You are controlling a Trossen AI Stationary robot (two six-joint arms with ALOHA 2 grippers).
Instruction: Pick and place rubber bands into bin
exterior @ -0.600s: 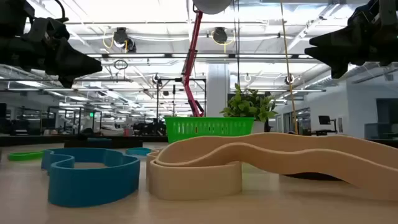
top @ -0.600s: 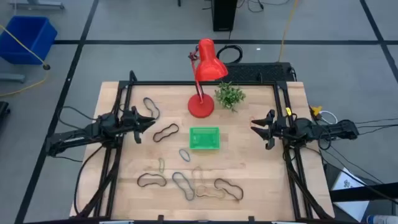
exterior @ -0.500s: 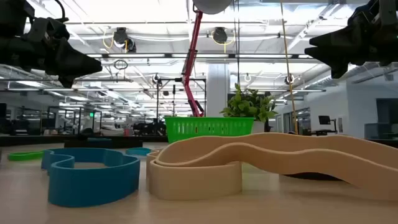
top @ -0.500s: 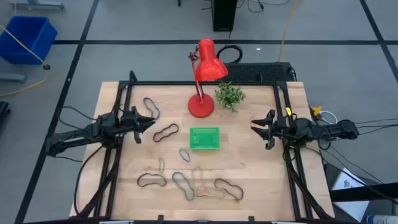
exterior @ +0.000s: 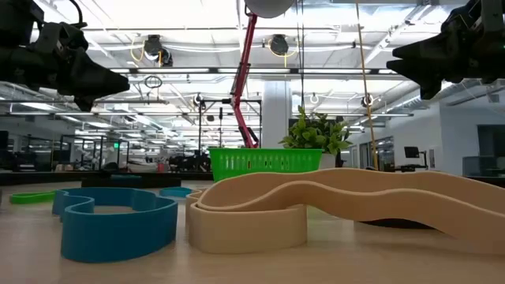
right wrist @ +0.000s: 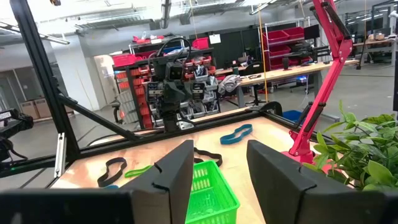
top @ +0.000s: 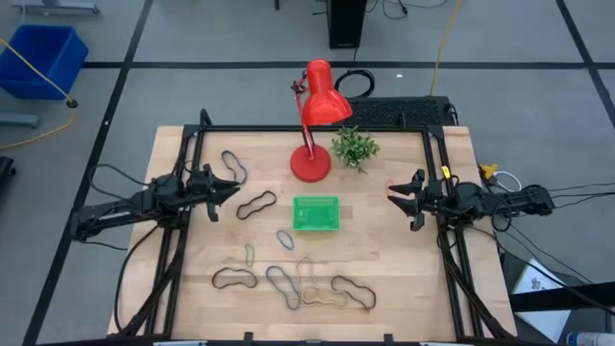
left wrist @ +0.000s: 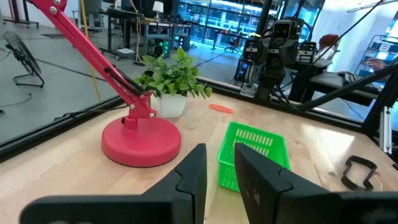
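Note:
The green bin (top: 315,213) stands at the table's middle and also shows in the left wrist view (left wrist: 264,146) and the right wrist view (right wrist: 211,190). Several rubber bands lie flat on the table: a black one and a blue one left of the bin, another blue one (top: 284,238), an olive one (top: 249,254), and black and tan ones (top: 354,291) (top: 306,274) toward the near edge. My left gripper (top: 233,189) hangs open and empty above the table, left of the bin. My right gripper (top: 392,195) hangs open and empty, right of the bin.
A red lamp (top: 310,165) and a small potted plant (top: 356,147) stand behind the bin. A black frame (top: 192,144) runs along the table's sides. A blue crate (top: 43,58) sits on the floor at the far left. In the low view a tan band (exterior: 316,205) and a blue band (exterior: 118,217) lie close by.

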